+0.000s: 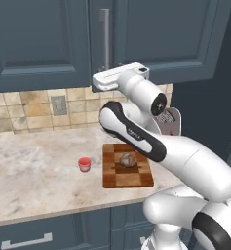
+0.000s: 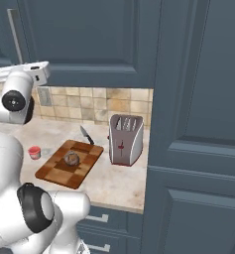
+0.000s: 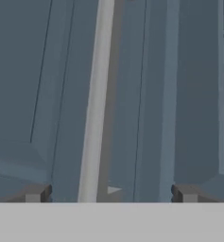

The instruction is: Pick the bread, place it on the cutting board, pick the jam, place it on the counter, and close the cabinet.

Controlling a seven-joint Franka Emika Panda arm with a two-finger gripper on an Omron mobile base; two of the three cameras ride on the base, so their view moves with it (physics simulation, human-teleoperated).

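Two small things and a board sit on the wide beige-pink marbled stone bench, which runs under a wall of square tan tiles carrying a grey outlet plate. The rectangular wooden cutting board of light and dark brown strips lies flat on the bench, and the small roundish brown-grey lumpy bread rests on its darker centre. The small red jam jar stands upright on the bare stone just beside the board's left edge, apart from it. In the right base view a dark-handled knife lies on the bench behind the board, and a silver two-slot toaster stands to the board's right, next to a tall dark blue-grey panelled cupboard wall. Below the bench edge run dark blue-grey drawers with silver handles. Above the tiles hangs the dark blue-grey upper wall cabinet with panelled doors; the right-hand one stands slightly ajar, and its long vertical silver bar handle hangs by the seam between them. The white arm is raised with its hand at the cabinet's lower edge below that handle. In the hand view the pincer faces the door closely, its two dark tips set wide apart with the silver bar between them, clamped on nothing.
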